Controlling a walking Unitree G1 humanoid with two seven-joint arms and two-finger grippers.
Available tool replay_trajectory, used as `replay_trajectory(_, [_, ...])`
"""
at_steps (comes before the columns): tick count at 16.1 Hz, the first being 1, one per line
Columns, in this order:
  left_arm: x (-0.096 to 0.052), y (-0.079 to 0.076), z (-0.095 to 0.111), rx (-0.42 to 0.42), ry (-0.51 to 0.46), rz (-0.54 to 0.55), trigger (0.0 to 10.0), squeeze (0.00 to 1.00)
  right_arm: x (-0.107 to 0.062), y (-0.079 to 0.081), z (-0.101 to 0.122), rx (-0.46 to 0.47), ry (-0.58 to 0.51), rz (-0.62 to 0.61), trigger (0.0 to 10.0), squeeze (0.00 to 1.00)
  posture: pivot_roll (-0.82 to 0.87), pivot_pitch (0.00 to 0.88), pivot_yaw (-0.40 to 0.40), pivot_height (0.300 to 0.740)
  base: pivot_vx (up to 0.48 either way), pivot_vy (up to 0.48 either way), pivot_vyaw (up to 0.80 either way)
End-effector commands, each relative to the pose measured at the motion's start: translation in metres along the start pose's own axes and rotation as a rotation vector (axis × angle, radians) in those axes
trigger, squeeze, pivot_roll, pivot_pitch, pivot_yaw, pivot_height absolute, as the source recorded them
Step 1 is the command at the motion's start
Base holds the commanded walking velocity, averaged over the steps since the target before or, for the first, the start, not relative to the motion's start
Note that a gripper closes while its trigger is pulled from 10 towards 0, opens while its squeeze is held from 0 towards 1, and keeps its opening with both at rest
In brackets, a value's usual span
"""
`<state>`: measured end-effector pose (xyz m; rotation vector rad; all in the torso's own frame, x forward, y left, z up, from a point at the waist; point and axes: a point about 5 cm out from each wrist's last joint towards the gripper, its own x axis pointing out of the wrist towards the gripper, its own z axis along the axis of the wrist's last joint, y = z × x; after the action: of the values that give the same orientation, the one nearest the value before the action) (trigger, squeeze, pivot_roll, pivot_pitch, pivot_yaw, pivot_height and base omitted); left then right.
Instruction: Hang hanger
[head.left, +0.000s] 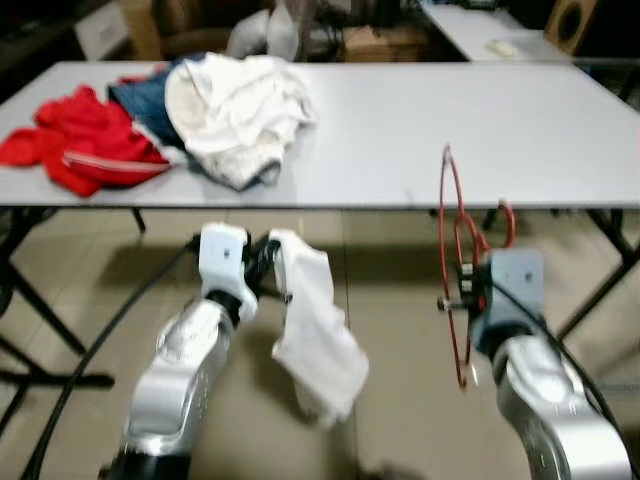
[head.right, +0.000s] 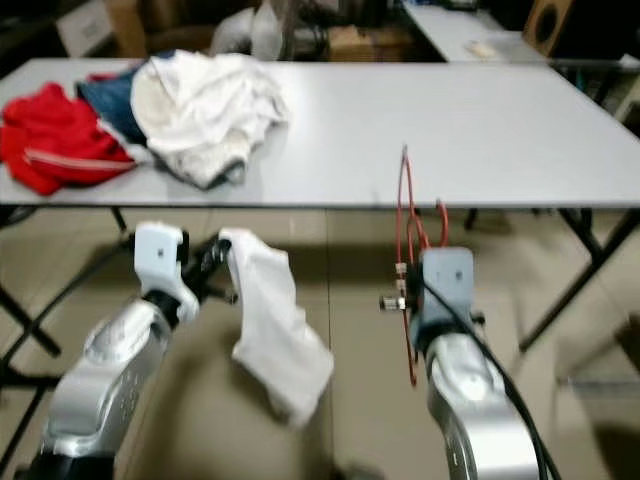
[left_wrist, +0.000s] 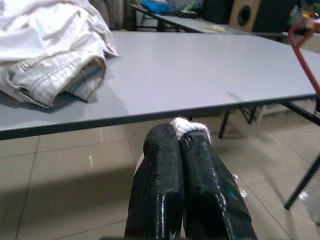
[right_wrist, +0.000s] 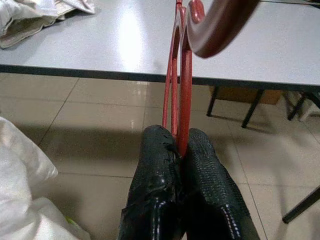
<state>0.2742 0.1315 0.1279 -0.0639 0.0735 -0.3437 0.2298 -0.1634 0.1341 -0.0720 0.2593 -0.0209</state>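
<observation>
Legible text, labels, brands, numbers, signs: none. No lettering can be made out on any surface in the four views; the pictures are soft and somewhat blurred, and nothing resolves into characters.

Glossy red hanger, soft white cloth, smooth matt table
</observation>
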Motion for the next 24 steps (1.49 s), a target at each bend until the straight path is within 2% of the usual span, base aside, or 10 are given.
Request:
replay_trajectory(1, [0.003, -0.002, 0.004, 0.008, -0.018, 0.004, 10.0, 0.0, 0.002, -0.005, 0.002, -0.031, -0.003, -0.013, 10.0, 0.0, 0.0, 0.0, 0.042, 0.727, 0.0, -0.401, 0.0])
replay_trajectory(4, [0.005, -0.007, 0.003, 0.005, -0.015, 0.005, 10.0, 0.0, 0.001, -0.007, 0.001, -0.065, -0.005, 0.027, 10.0, 0.0, -0.01, 0.0, 0.051, 0.723, 0.0, -0.4, 0.0])
replay_trajectory(7, [0.007, -0.01, 0.0, 0.004, -0.008, 0.002, 10.0, 0.0, 0.0, -0.012, 0.009, -0.031, -0.054, 0.021, 10.0, 0.0, -0.01, 0.0, 0.054, 0.723, 0.0, -0.401, 0.0])
replay_trajectory(9, [0.008, -0.008, 0.0, 0.022, -0.005, 0.0, 10.0, 0.0, 0.001, -0.013, 0.015, -0.075, -0.109, 0.013, 10.0, 0.0, -0.01, 0.0, 0.052, 0.723, 0.0, -0.401, 0.0])
replay_trajectory(11, [0.007, -0.007, 0.001, 0.045, -0.004, -0.007, 10.0, 0.0, 0.0, -0.013, 0.014, 0.013, -0.115, 0.014, 10.0, 0.0, -0.01, 0.0, 0.048, 0.723, 0.0, -0.369, 0.0])
replay_trajectory(12, [0.006, -0.009, 0.003, 0.108, -0.018, -0.033, 10.0, 0.0, -0.001, -0.014, 0.015, 0.066, -0.118, 0.021, 10.0, 0.0, -0.01, 0.0, 0.049, 0.723, 0.0, 0.0, 0.0])
replay_trajectory(13, [0.005, -0.01, 0.002, 0.118, -0.009, -0.031, 10.0, 0.0, -0.001, -0.013, 0.015, 0.1, -0.114, 0.032, 10.0, 0.0, -0.01, 0.0, 0.049, 0.723, 0.0, 0.0, 0.0])
replay_trajectory(14, [0.006, -0.011, 0.001, 0.095, 0.01, -0.038, 10.0, 0.0, -0.002, -0.011, 0.016, 0.126, -0.124, 0.053, 10.0, 0.0, -0.01, 0.0, 0.052, 0.723, 0.0, 0.0, 0.0])
replay_trajectory(19, [0.014, -0.015, 0.008, 0.01, -0.019, -0.076, 10.0, 0.0, 0.0, -0.011, 0.019, 0.07, -0.137, 0.044, 10.0, 0.0, -0.02, 0.0, 0.057, 0.723, 0.0, 0.0, 0.0])
replay_trajectory(24, [0.017, -0.009, 0.009, -0.007, -0.016, -0.05, 10.0, 0.0, 0.004, -0.017, 0.021, 0.076, -0.137, 0.018, 10.0, 0.0, -0.02, 0.0, 0.053, 0.723, 0.275, 0.0, -0.75])
